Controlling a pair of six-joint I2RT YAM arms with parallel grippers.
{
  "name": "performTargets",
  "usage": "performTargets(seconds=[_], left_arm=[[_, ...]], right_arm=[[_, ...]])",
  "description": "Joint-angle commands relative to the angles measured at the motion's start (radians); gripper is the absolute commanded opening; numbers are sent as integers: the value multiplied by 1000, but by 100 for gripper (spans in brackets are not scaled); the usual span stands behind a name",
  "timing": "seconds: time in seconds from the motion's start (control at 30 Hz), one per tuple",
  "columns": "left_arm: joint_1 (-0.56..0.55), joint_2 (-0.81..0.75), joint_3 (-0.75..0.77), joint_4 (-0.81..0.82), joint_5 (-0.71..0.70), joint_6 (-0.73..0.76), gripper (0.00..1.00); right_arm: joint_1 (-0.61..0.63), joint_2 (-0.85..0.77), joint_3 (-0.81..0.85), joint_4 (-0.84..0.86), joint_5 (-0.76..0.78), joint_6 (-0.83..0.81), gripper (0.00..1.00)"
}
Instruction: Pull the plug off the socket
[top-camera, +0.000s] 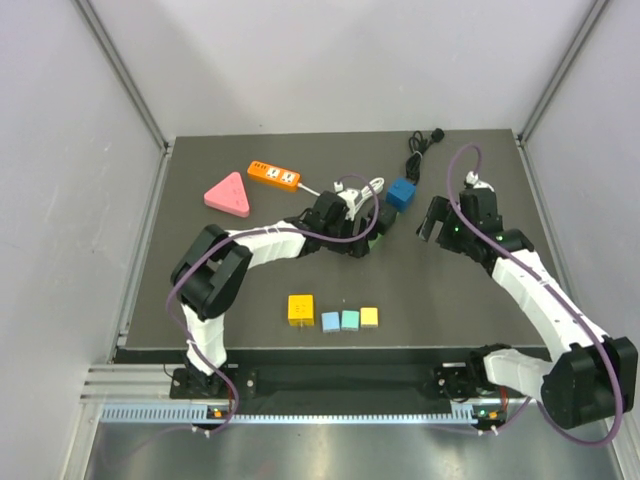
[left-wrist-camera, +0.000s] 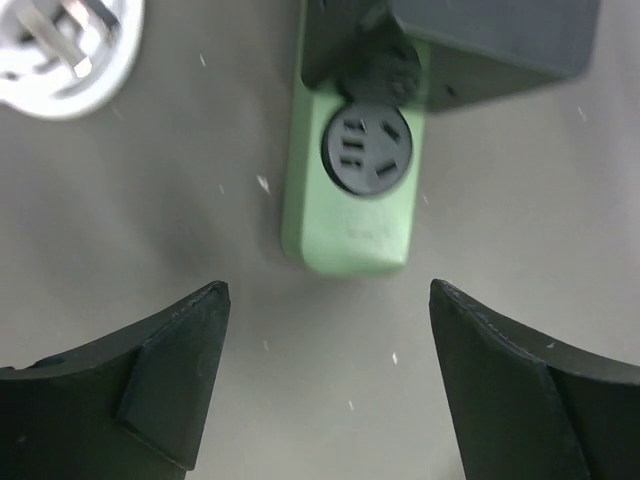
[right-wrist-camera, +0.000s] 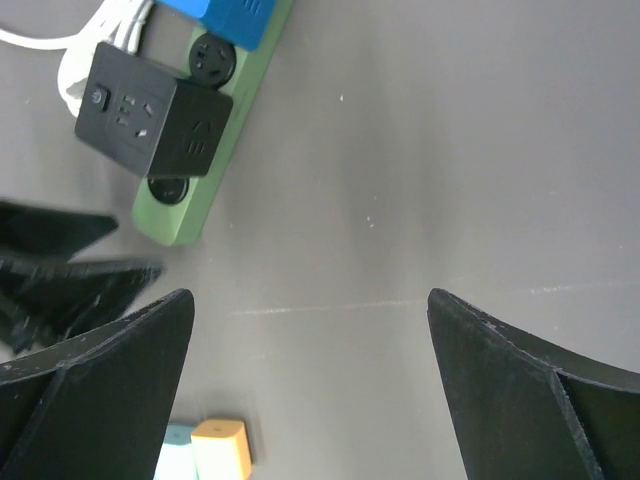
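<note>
Heads up, from what the cameras showed you hadn't got anything out of the socket at that point. The green power strip (left-wrist-camera: 348, 215) lay on the table (top-camera: 420, 300) a bit right of the middle and closer to the back edge than the front. It had a black adapter (right-wrist-camera: 150, 120) and a blue plug (right-wrist-camera: 235, 15) both seated in it, and I couldn't tell which one you were after. Your left gripper (left-wrist-camera: 328, 292) hung right over the near end of the strip with its fingers spread wide, nothing between them and not touching the strip. One empty socket sat just ahead of it and the black adapter just past that. Your right gripper (right-wrist-camera: 310, 296) was wide open too and holding nothing, off to the right of the strip over bare table. A loose white plug (left-wrist-camera: 60, 50) lay just left of the strip. So I'd say you were in the approach stage. What was left was pinning the strip down, gripping the plug and pulling it up clear.
</note>
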Motion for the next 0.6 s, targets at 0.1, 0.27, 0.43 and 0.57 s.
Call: performTargets(seconds=[0.1,0.27,0.43,0.57], left_arm=[[-15,50,48,171,-63,56,82],[-23,93,41,193,-56,58,75],[-23,108,4,271,-40,18,61],[-24,113,-28,316,-53,-8,48]], right_arm=[[-24,-57,-21,8,-54,-28,100],[-24,-23,-6,37,-85,0,100],[-22,90,66,43,-77,76,100],[-19,262,178,33,-105,129,99]])
